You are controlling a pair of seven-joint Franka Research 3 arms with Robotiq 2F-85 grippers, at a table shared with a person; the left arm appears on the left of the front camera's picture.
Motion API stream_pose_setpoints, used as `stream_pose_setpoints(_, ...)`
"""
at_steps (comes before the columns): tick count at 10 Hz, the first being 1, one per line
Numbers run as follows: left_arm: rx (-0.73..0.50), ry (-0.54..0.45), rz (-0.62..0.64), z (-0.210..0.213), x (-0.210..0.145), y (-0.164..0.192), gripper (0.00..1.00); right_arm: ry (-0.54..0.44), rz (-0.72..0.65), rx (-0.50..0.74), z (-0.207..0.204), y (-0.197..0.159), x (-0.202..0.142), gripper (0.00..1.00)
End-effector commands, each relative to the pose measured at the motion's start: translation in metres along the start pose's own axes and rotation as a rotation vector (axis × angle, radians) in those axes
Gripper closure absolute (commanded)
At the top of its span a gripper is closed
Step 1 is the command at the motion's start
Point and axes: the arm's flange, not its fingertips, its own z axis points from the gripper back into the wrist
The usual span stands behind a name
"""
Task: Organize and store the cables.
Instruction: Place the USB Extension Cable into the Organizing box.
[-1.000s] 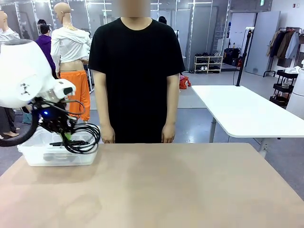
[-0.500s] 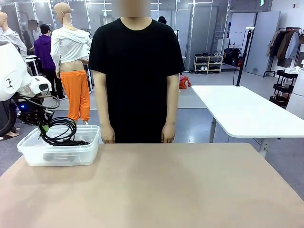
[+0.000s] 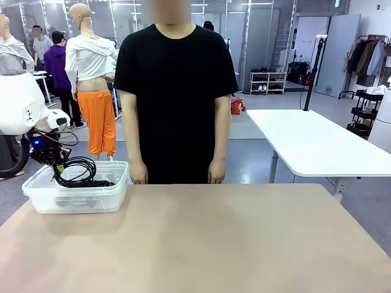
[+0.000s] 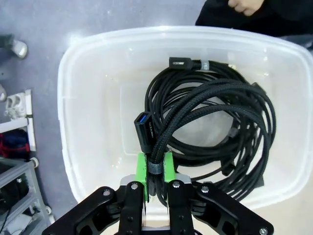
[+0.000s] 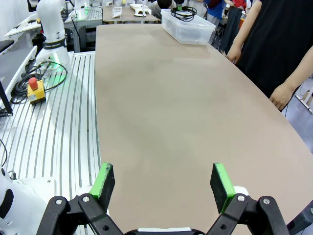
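Observation:
My left gripper (image 3: pixel 57 165) is shut on a black coiled cable (image 3: pixel 80 170) and holds it over the clear plastic bin (image 3: pixel 76 200) at the table's far left. In the left wrist view the green pads (image 4: pixel 142 168) pinch the braided cable (image 4: pixel 215 105) by its bundled strands near a blue-tipped plug, and the coil hangs into the bin (image 4: pixel 83 98) on top of other black cables (image 4: pixel 244 171). Over the table's near right edge my right gripper (image 5: pixel 164 183) stands open with nothing between its fingers; far off it sees the bin (image 5: pixel 188 30) with the cable (image 5: pixel 184 12).
A person (image 3: pixel 177 91) in a black shirt stands at the far side with both hands hanging at the table edge; one hand (image 5: pixel 279 95) is near the edge. The wooden tabletop (image 3: pixel 214 238) is bare. A rail with an emergency button (image 5: pixel 34 88) runs beside the table.
My left arm has carried the cable coil leftwards from the bin's right rim and lowered it into the bin. The right arm has not moved.

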Motion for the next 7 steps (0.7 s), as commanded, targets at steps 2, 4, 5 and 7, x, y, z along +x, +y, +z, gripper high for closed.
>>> stream_pose_setpoints(2,0.015,0.050,-0.020,-0.004,0.005,-0.002,0.85,-0.005,-0.003,-0.004,0.001,-0.001,0.001,0.00)
stream_pose_setpoints(4,0.015,0.052,0.003,0.003,0.003,-0.002,0.44,-0.005,-0.003,-0.004,0.001,-0.001,0.001,0.00)
stream_pose_setpoints(5,-0.010,0.046,0.009,0.006,0.003,-0.006,0.14,-0.005,-0.003,-0.004,0.001,-0.001,0.001,0.00)
stream_pose_setpoints(7,-0.063,0.039,0.012,0.012,0.000,-0.012,0.00,-0.005,-0.003,-0.004,0.001,-0.001,0.001,0.00)
